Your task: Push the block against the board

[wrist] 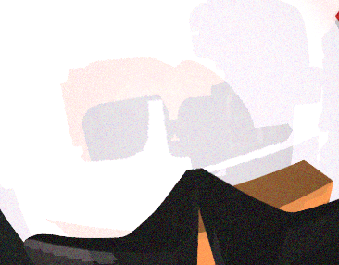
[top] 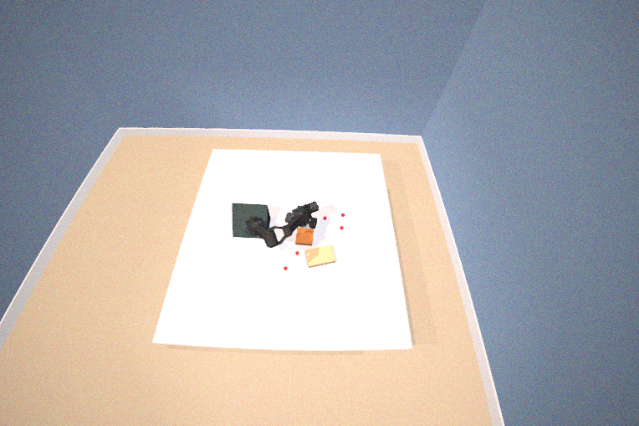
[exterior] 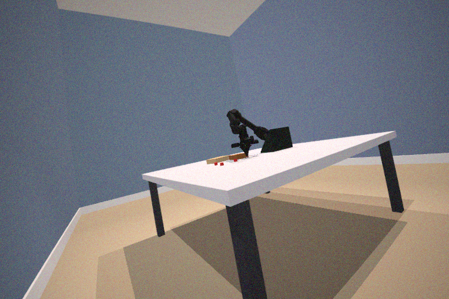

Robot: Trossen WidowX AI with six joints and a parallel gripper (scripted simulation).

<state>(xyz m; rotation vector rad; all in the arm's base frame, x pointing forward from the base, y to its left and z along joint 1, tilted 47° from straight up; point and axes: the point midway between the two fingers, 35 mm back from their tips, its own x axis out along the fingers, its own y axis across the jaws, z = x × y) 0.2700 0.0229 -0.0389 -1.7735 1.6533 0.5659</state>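
Wrist view — pincer (wrist: 199, 203) hides block (wrist: 289, 187) edge.

Top view: arm over block, board close by

White bench (top: 247, 301) fills mid-frame over a tan floor. Dark base box (top: 242, 217) sits left of centre; the arm reaches right from it. The claw (top: 309, 224), fingers together and holding nothing, is at the upper edge of the orange square block (top: 304, 237). The pale board (top: 320, 255) lies just lower right of the block, tilted; contact cannot be confirmed. Small red markers (top: 342, 214) dot the surface around them.
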